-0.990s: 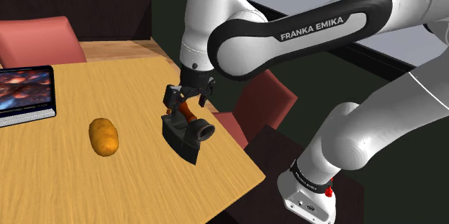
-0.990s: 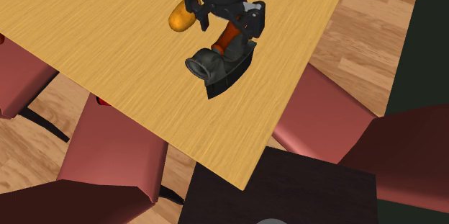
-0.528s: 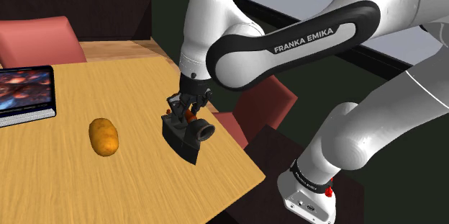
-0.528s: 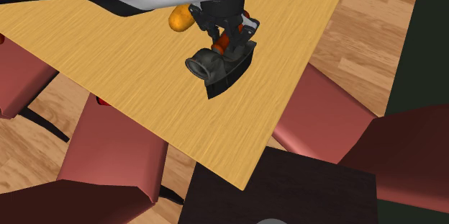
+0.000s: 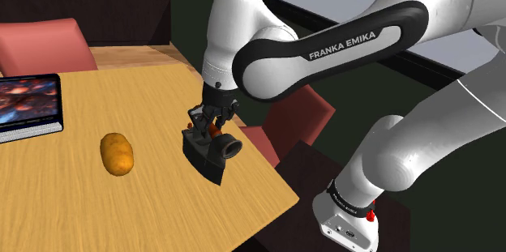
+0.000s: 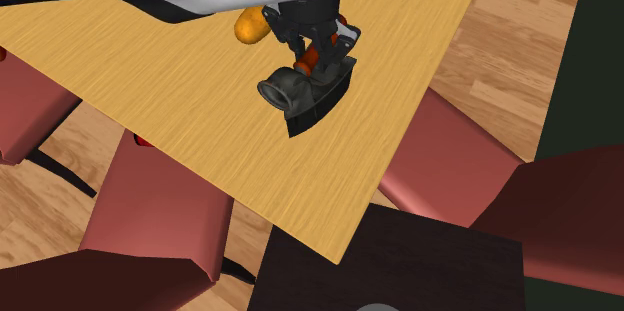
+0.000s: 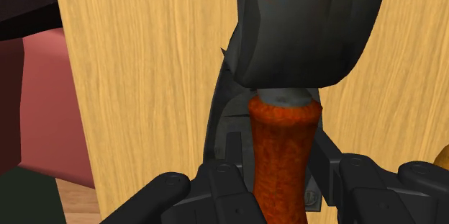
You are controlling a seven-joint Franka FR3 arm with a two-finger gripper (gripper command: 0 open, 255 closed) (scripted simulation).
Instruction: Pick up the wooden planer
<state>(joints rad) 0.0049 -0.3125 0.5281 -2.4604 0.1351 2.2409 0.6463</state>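
Where arm [image 5: 324,48] arches down, fingers [image 7: 232,159] clasp planer [image 5: 207,151]

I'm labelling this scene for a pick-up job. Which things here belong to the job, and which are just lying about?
Job: dark grey planer with orange-red handle; black claw, shut on that handle.
Lying about: yellow-brown oval potato; black tablet with lit screen; red padded chairs; light wooden table under it all.

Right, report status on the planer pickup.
Gripper shut on the orange handle of the dark wedge-shaped planer. Planer on the light wooden table, not yet lifted. Oval brown potato sits apart, nothing in the way.
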